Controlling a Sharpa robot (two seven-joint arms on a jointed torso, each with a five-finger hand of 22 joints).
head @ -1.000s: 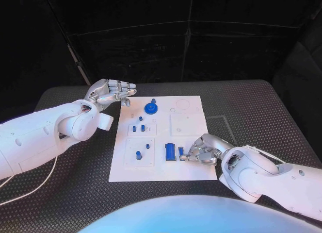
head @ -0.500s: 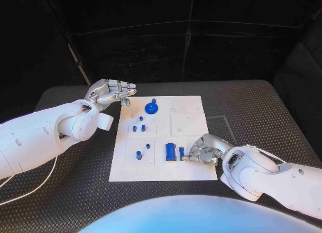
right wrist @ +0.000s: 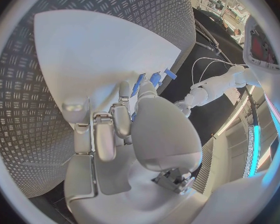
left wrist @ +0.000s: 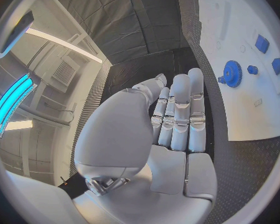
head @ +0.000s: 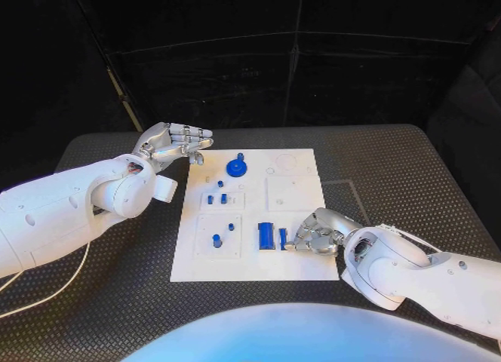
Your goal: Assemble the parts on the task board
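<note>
While right hand [head: 316, 232] rests on task board [head: 299, 264] | slim blue part [head: 282, 238] at fingertips

The left hand [left wrist: 171, 134] is hovering off the task board [left wrist: 239, 59], fingers [left wrist: 180, 104] lying together and holding nothing, near the blue gear [left wrist: 232, 73].

The board [head: 297, 262] lies in the middle of the table [head: 413, 166], with the left hand [head: 172, 143] just off its far left corner and the right hand [head: 316, 232] on its near right part. A gear [head: 236, 167] sits near the far edge; small pegs [head: 216, 200] stand nearer on the left. A block [head: 265, 236] and a slim piece [head: 282, 238] lie side by side just left of the right hand.
</note>
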